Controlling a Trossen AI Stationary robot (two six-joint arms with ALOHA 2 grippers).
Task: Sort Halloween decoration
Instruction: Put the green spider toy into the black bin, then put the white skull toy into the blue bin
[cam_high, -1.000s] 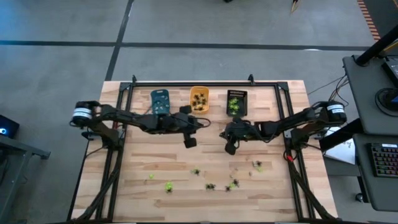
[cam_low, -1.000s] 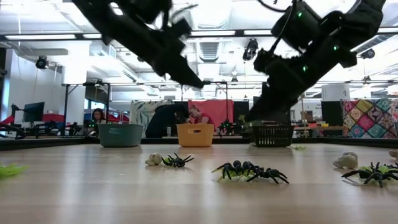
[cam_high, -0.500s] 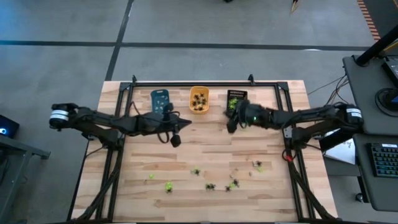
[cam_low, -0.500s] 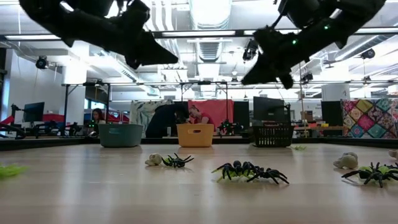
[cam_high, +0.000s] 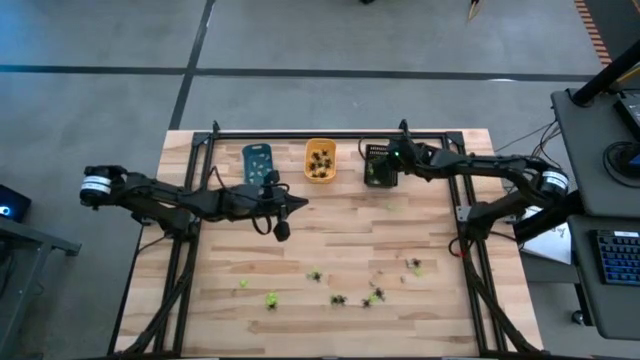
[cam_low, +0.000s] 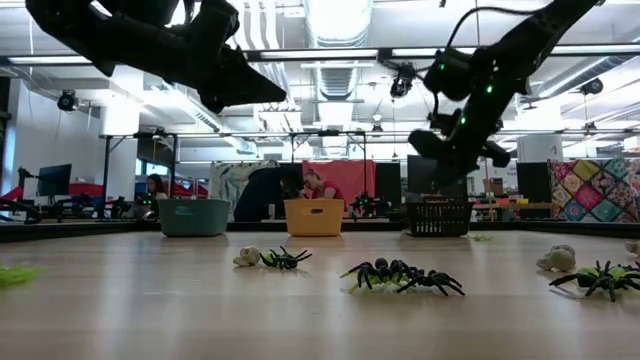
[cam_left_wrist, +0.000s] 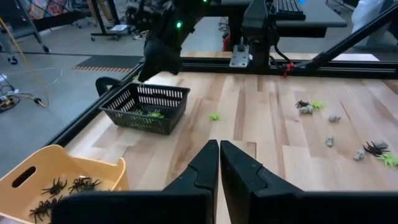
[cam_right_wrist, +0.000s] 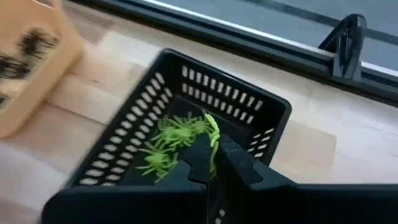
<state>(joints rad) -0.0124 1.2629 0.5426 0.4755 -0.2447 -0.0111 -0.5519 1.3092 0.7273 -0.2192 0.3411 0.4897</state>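
Yellow-green spider (cam_right_wrist: 211, 134) clamped in right gripper (cam_right_wrist: 213, 163) fingers, now carried over black tray (cam_right_wrist: 261, 106), far right; drop next. Left gripper (cam_left_wrist: 219, 167) fingers together, idle mid-bench.

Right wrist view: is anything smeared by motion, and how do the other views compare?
Right wrist view: the orange tray and the black basket edge nearest it are streaked. Left wrist view: crisp. Low view: arms are dark silhouettes against bright ceiling lights.
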